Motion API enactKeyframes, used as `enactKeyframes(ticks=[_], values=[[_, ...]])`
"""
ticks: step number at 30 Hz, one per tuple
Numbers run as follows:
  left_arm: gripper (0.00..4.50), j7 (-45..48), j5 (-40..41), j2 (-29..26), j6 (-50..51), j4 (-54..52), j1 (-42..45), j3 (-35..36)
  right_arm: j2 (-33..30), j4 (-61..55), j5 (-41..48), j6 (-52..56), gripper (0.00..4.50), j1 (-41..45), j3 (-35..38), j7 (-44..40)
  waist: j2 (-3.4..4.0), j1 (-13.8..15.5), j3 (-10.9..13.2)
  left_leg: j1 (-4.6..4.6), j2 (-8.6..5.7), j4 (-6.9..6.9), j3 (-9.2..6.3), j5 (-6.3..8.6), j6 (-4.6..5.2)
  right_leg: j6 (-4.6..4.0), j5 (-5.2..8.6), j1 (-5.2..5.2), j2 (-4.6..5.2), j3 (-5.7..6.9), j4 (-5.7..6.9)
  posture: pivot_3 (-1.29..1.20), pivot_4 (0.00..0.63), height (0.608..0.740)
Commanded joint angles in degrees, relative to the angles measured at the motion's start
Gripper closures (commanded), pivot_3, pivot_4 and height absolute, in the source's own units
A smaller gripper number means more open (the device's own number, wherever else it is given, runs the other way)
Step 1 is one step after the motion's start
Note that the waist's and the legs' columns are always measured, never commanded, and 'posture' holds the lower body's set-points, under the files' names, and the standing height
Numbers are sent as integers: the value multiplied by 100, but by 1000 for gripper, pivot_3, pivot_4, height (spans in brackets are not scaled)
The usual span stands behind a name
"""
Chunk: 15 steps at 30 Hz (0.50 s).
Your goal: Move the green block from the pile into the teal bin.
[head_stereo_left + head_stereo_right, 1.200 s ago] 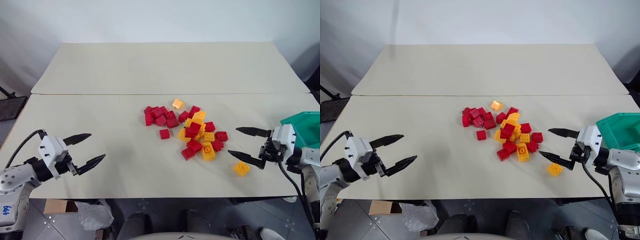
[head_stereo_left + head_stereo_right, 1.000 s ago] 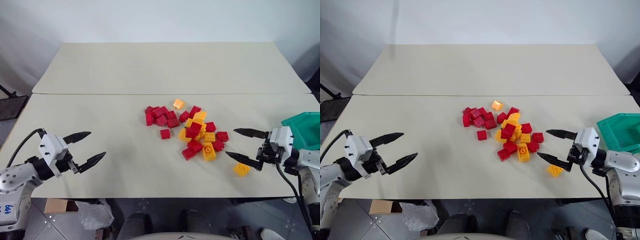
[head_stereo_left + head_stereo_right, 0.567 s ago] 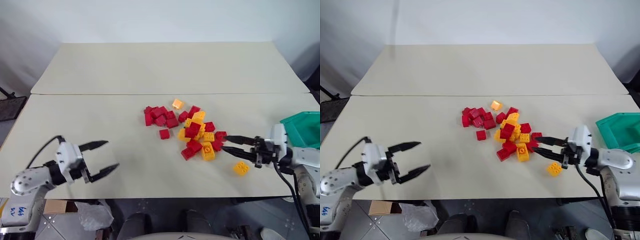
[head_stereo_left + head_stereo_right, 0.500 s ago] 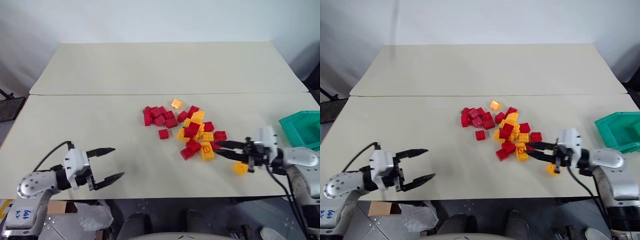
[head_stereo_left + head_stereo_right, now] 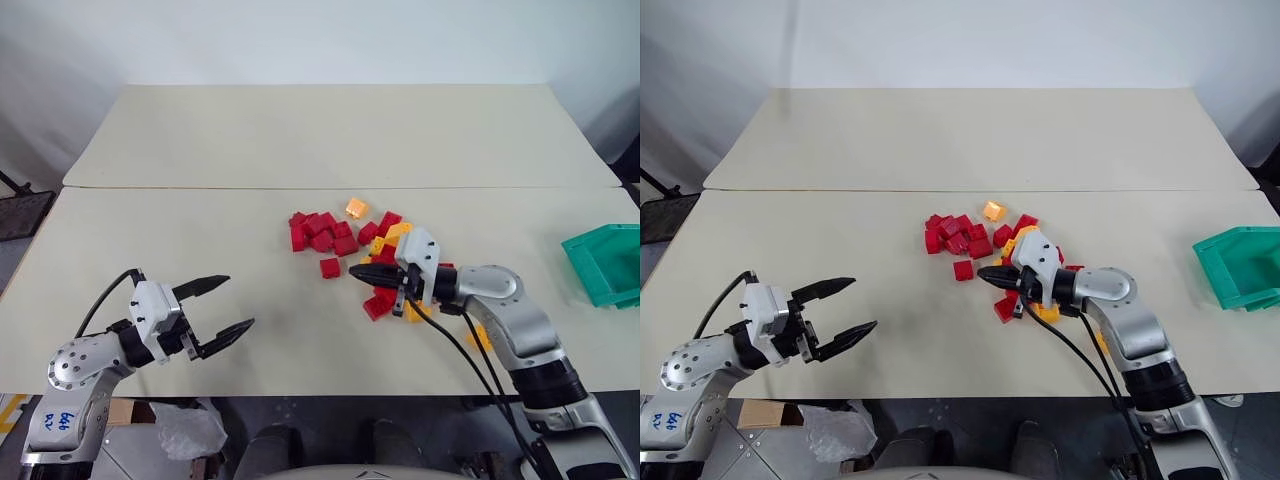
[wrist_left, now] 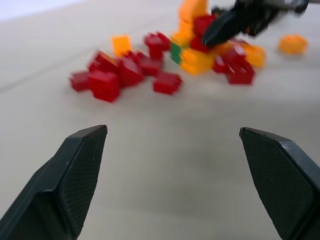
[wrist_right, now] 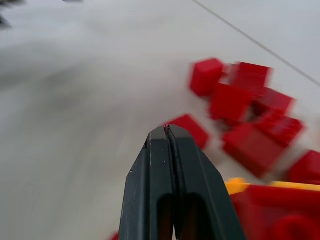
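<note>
The left gripper (image 5: pixel 220 307) hangs over the bench near its front-left corner, the jaws wide apart and pointing level toward the middle of the bench. The left arm comes in from the front edge, bent at the elbow. The right gripper (image 5: pixel 358 271) reaches from the front-right side to the centre of the bench, its two black fingers (image 7: pixel 172 165) pressed together with nothing between them.

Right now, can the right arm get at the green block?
Probably yes: the right gripper is at the pile close to the green block, but its fingers are shut and yellow bricks crowd it.
</note>
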State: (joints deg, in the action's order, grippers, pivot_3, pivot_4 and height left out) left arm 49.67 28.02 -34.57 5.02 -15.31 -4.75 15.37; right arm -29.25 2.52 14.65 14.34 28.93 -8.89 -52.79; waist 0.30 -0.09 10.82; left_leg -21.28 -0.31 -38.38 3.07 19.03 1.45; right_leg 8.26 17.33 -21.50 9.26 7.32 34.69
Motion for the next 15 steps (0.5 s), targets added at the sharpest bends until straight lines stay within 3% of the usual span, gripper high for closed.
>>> enactKeyframes(ticks=[1, 9, 15], values=[[0, -231, 122, 83, 48, -97, 24, 197, 76, 738, -289, -522, 4463, 487, 215, 272, 0, -13, 0, 0, 0, 0, 1, 0, 0, 0, 0, 0, 0, 0, 1, 0, 150, 740], [0, -238, 103, 30, 175, 95, 267, 170, 135, 2584, -696, -1639, 4463, 1194, 281, 305, 0, -9, 0, 0, 2, -2, 0, 0, 0, 0, 0, -1, -3, 1, 4, 0, 150, 740], [0, -209, 88, -9, 231, 123, 406, 187, 185, 1770, -129, -1706, 4463, 668, 255, -651, 0, -26, 0, 0, 7, 0, -1, 0, 0, 0, 0, 0, -8, 2, 4, 0, 150, 740]])
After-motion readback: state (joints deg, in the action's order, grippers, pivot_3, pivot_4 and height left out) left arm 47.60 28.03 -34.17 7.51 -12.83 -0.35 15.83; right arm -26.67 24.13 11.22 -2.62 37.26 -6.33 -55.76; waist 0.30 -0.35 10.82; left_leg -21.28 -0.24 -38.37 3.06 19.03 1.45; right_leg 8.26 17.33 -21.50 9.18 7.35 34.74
